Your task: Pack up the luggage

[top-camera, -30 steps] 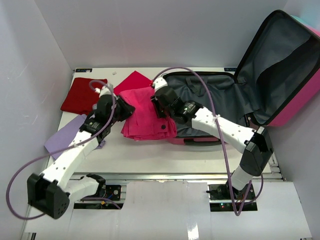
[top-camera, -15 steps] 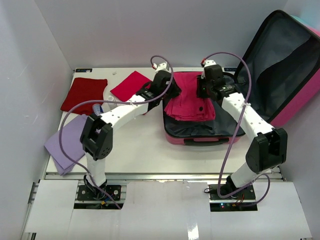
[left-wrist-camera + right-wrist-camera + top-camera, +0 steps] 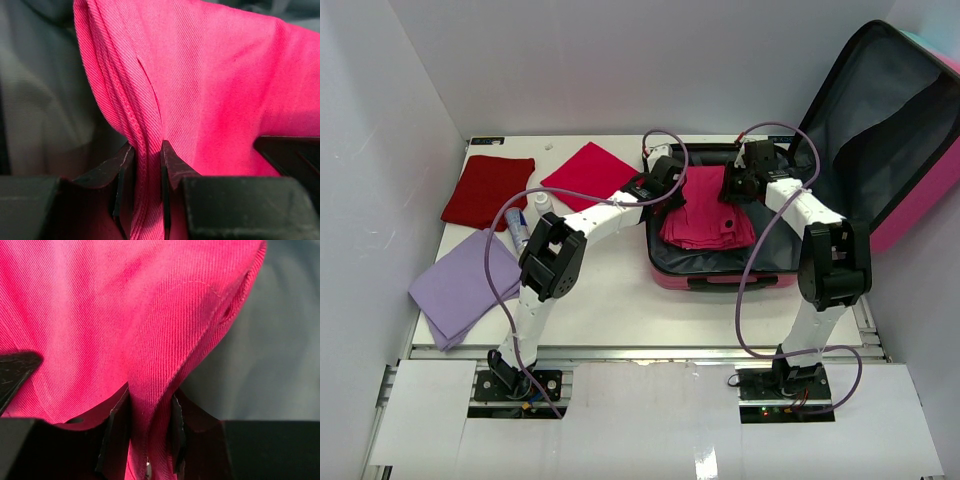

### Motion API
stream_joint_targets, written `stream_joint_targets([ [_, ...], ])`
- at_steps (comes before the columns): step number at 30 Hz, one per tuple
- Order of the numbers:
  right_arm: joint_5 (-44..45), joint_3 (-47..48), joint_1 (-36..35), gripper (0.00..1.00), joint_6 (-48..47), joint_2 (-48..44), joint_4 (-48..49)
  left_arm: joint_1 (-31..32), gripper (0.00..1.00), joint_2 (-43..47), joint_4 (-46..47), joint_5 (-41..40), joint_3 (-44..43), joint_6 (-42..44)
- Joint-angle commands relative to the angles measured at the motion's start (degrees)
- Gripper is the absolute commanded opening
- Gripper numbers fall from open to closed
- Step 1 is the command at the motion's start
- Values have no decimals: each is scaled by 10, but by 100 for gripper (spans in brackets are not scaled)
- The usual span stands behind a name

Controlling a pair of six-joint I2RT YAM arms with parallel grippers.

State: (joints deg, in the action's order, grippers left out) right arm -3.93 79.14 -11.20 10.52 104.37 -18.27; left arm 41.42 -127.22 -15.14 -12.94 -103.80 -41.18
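The luggage [image 3: 905,205] lies open at the right of the table, its pink lid propped up and its grey lining showing. A folded pink garment [image 3: 705,215] lies inside its lower half. My left gripper [image 3: 670,185] is shut on the garment's left edge [image 3: 145,165]. My right gripper [image 3: 738,187] is shut on its right edge [image 3: 150,415]. Both wrist views show pink cloth pinched between the jaws, with grey lining [image 3: 45,115] behind.
A dark red cloth [image 3: 488,190] and a red cloth [image 3: 588,172] lie at the back left. A lilac cloth [image 3: 458,285] lies at the front left. Two small bottles [image 3: 525,222] stand between them. White walls close in the left and back.
Both arms carried the pink garment from the table's middle rightward into the suitcase. It now lies lower inside the lower half, and both grippers still hold it.
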Motion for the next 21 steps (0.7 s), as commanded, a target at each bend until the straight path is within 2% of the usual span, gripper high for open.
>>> stream_joint_targets([
  [1,-28,16,4,8,11,4,93,2,0,30,13,-63,15,17],
  [5,-21,22,4,9,6,24,94,1,1,21,14,-66,14,26],
  [6,-17,22,4,12,4,29,93,1,12,18,15,-61,12,27],
  [8,-6,19,5,20,3,33,92,-3,26,19,24,-37,16,29],
  [11,-5,15,7,30,-2,34,93,-4,61,26,31,-24,22,32],
  [12,-5,17,7,36,-4,34,92,-4,65,33,30,-25,22,36],
  [14,3,23,7,46,-5,32,80,-4,67,42,28,-31,21,44],
  [19,54,57,7,61,-3,13,38,-4,71,85,14,-43,17,62],
  [21,82,68,7,68,1,5,18,-4,67,99,15,-38,19,70],
])
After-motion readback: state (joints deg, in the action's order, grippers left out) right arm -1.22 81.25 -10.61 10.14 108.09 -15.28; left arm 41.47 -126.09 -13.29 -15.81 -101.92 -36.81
